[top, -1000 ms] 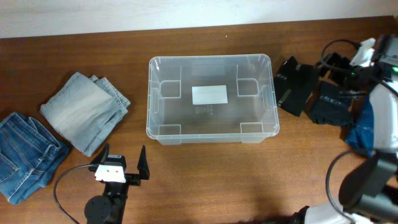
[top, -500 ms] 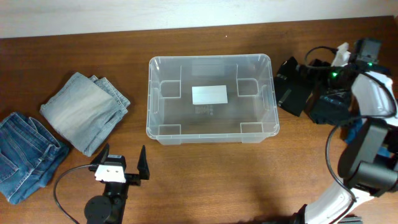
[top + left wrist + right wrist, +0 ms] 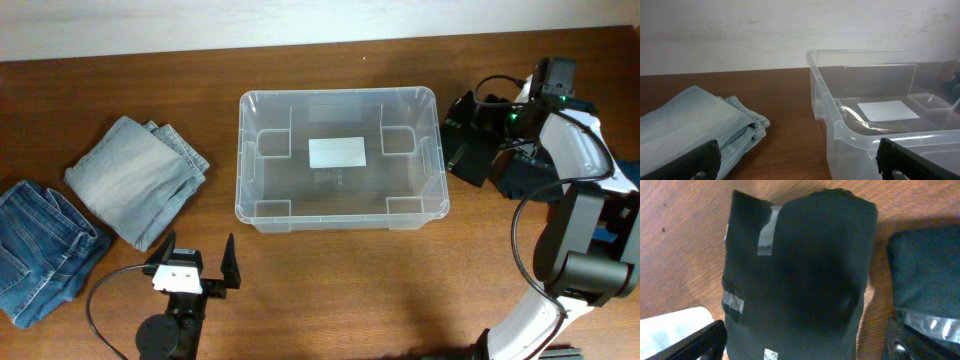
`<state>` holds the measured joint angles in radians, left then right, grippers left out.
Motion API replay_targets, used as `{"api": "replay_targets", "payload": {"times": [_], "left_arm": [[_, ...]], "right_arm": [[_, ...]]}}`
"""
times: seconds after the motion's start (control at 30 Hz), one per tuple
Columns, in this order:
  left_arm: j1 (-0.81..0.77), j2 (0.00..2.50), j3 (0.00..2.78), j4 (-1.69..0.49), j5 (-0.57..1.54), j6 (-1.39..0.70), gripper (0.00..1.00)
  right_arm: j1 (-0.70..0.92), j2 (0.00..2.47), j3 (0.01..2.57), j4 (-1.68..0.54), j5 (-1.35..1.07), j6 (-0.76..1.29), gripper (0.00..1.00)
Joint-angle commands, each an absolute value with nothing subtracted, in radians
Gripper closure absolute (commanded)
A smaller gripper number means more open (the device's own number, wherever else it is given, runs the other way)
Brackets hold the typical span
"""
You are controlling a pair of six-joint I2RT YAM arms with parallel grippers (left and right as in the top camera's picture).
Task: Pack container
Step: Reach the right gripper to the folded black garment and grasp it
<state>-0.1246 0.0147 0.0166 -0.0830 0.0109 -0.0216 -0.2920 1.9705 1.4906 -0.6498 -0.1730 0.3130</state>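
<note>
The clear plastic container (image 3: 436, 150) stands mid-table with a white label (image 3: 336, 152) on its bottom and nothing else inside. It also shows in the left wrist view (image 3: 850, 132). My right gripper (image 3: 493, 127) is open above a folded black garment with reflective strips (image 3: 472, 142), just right of the container. In the right wrist view its fingers (image 3: 802, 347) straddle that garment (image 3: 800, 275). My left gripper (image 3: 197, 272) is open and empty near the front edge, its fingers (image 3: 800, 170) facing the container's near left corner.
Folded light-blue jeans (image 3: 135, 180) and darker blue jeans (image 3: 35, 250) lie at the left. The light jeans also show in the left wrist view (image 3: 695, 125). A second dark garment (image 3: 525, 178) and a blue cloth (image 3: 612, 200) lie at the right, by cables.
My right arm has swung left from the table's far right edge and now hovers over the black garment beside the container. The left arm has not moved.
</note>
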Motion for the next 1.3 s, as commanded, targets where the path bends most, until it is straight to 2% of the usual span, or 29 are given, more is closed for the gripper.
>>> {"api": "replay_targets", "payload": {"times": [0.0,0.6,0.73,0.87,0.9,0.93,1.03,1.07,1.27], "left_arm": [[-0.12,0.006,0.009,-0.083,0.004,-0.006,0.01],[-0.12,0.006,0.009,-0.083,0.004,-0.006,0.0],[-0.12,0.006,0.009,-0.083,0.004,-0.006,0.0],[-0.12,0.006,0.009,-0.083,0.004,-0.006,0.0],[-0.12,0.006,0.009,-0.083,0.004,-0.006,0.01],[-0.12,0.006,0.009,-0.083,0.004,-0.006,0.01],[-0.12,0.006,0.009,-0.083,0.004,-0.006,0.01],[-0.12,0.006,0.009,-0.083,0.004,-0.006,0.0],[-0.12,0.006,0.009,-0.083,0.004,-0.006,0.0]], "right_arm": [[-0.288,1.988,1.499,-0.649,-0.146,0.36,0.04],[-0.288,2.085,1.479,-0.646,-0.2,0.398,0.01],[-0.288,2.128,1.479,-0.639,-0.223,0.398,0.03],[-0.29,2.14,1.479,-0.654,-0.22,0.398,0.16],[-0.29,2.14,1.479,-0.658,-0.221,0.398,0.22],[-0.29,2.14,1.479,-0.658,-0.221,0.398,0.29],[-0.29,2.14,1.48,-0.658,-0.221,0.398,0.62],[-0.29,2.139,1.481,-0.659,-0.221,0.397,0.67],[-0.295,2.095,1.548,-0.715,-0.222,0.326,0.79]]}}
